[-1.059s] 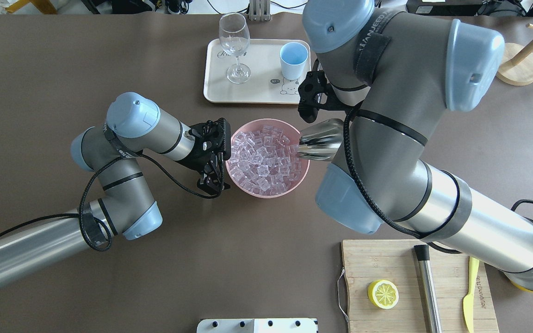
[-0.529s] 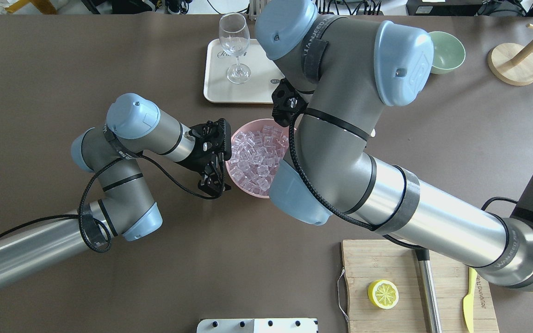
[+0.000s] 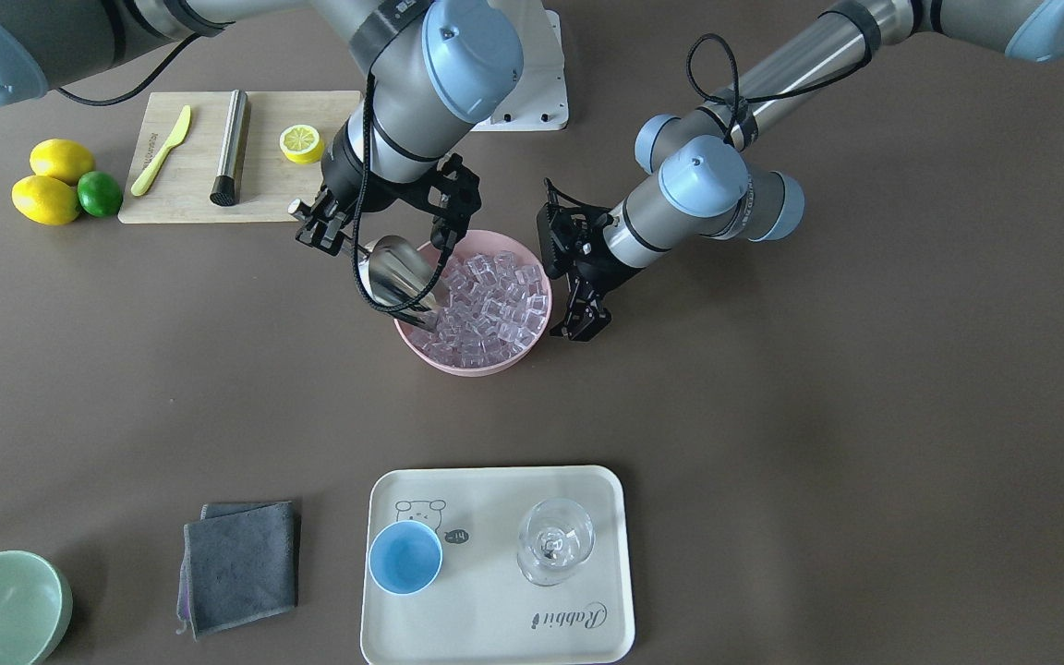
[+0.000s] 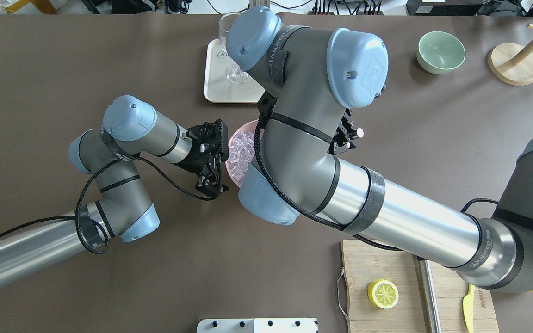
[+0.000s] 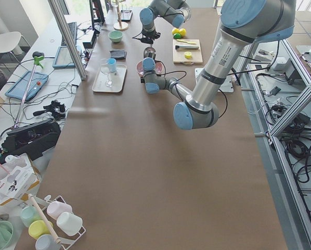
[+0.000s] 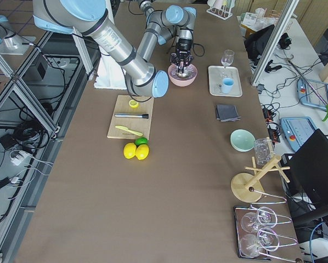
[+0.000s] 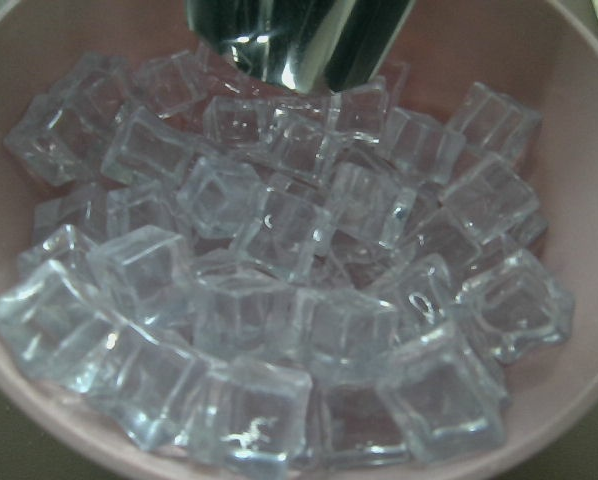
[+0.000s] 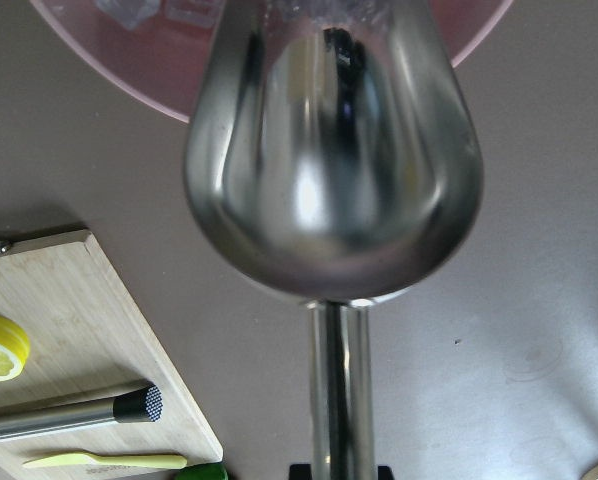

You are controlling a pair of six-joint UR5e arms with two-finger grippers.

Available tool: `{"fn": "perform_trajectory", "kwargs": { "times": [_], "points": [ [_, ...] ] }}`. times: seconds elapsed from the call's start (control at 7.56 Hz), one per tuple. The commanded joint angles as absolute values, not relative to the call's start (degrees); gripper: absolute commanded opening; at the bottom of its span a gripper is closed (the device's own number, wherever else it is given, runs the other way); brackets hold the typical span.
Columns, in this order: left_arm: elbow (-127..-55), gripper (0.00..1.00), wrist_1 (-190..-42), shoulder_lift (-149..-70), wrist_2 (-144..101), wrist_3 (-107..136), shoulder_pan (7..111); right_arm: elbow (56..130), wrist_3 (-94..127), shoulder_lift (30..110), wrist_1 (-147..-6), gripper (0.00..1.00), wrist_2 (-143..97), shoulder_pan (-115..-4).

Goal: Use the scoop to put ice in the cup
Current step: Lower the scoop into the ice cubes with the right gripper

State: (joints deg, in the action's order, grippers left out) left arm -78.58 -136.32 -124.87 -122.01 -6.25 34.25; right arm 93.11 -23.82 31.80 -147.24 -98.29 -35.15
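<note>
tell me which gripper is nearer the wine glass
Left. The left gripper is beside the pink bowl on the wine glass's side; the right gripper, holding the scoop, is opposite.

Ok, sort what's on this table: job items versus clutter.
Job: scoop, ice, pink bowl, cup.
Clutter: stemmed glass, tray, green bowl, grey cloth, cutting board, half lemon, lemons, lime, yellow knife, steel cylinder.

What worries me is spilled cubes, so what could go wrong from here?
The scoop hangs just over ice piled in the pink bowl, so cubes may be shoved over its rim or it may slide. The cup is small and stands beside the stemmed glass, so tipped cubes may miss, or the right gripper may knock the glass.
</note>
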Motion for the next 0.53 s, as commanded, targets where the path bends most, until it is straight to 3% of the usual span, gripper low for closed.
{"fn": "perform_trajectory", "kwargs": {
  "times": [0.0, 0.4],
  "points": [
    [-78.8, 0.98, -137.4, -123.8, -122.1, -6.2, 34.3, 91.3, -23.6, 31.0, -148.4, 0.0, -95.2, -33.0],
    [-78.7, 0.98, -137.4, -124.1, -121.8, -6.1, 34.1, 91.3, -22.8, 31.0, -147.7, 0.0, -94.9, -31.6]
  ]
}}
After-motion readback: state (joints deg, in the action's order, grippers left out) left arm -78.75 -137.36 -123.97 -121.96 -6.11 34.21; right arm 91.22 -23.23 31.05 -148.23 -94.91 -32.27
